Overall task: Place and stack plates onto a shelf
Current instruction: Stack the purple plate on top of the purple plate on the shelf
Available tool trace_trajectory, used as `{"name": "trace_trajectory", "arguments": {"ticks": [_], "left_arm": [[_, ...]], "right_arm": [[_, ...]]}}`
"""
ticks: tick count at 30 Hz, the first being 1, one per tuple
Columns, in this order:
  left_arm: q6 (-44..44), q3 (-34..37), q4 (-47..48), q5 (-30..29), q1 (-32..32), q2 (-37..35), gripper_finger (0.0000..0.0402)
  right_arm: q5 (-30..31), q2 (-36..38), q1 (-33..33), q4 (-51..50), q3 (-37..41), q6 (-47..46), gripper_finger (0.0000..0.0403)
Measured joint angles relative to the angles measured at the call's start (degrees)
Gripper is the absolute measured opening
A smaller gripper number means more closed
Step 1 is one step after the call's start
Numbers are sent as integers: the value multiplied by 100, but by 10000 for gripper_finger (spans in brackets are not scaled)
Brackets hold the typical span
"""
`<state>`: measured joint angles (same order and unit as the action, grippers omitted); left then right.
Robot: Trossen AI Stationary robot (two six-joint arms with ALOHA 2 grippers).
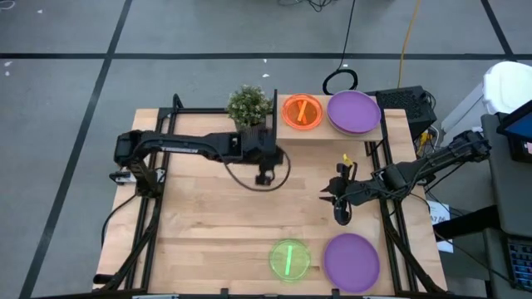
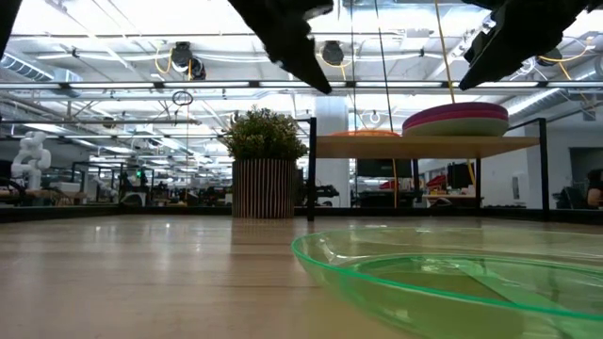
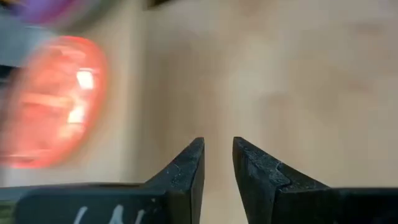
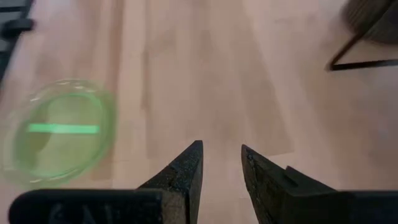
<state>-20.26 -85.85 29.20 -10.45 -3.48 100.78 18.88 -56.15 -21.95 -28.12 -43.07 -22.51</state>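
The shelf stands at the table's far edge. On it lie an orange plate and, to its right, a stack of plates with a purple one on top. A lime green plate and a purple plate lie flat on the table near its front edge. My left gripper hangs open above the table, just in front of the shelf's left end, with nothing between its fingers. My right gripper is open and empty over the table's right middle.
A potted green plant stands on the table at the shelf's left end, close to my left arm. The shelf's black leg shows in the right wrist view. Bare wood lies between the shelf and the two plates at the front.
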Motion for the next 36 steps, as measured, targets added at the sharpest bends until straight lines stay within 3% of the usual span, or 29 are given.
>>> {"name": "trace_trajectory", "arguments": {"ticks": [3,7,11,17,23,29,36], "left_arm": [[380,6,418,510,282,-74,90],[569,423,323,515,792,-285,90],[926,1089,-266,333,1302,-614,90],[1475,1928,-792,-461,2023,-1095,90],[1928,2112,-1041,-620,2480,-1127,90],[2231,2204,-970,-624,2828,-1115,90],[2215,2206,-1000,-803,3028,-1115,90]], "right_arm": [[-121,-133,-195,40,0,-276,93],[-115,-397,-657,95,0,-777,93],[-168,-673,-1222,210,1,-1266,93],[-288,-1101,-1912,322,-98,-2305,93],[-624,-1852,-2406,268,-653,-2858,93],[-1316,-2659,-2828,-429,-1404,-3377,93],[-1609,-3081,-3497,-464,-1657,-3953,93]]}}
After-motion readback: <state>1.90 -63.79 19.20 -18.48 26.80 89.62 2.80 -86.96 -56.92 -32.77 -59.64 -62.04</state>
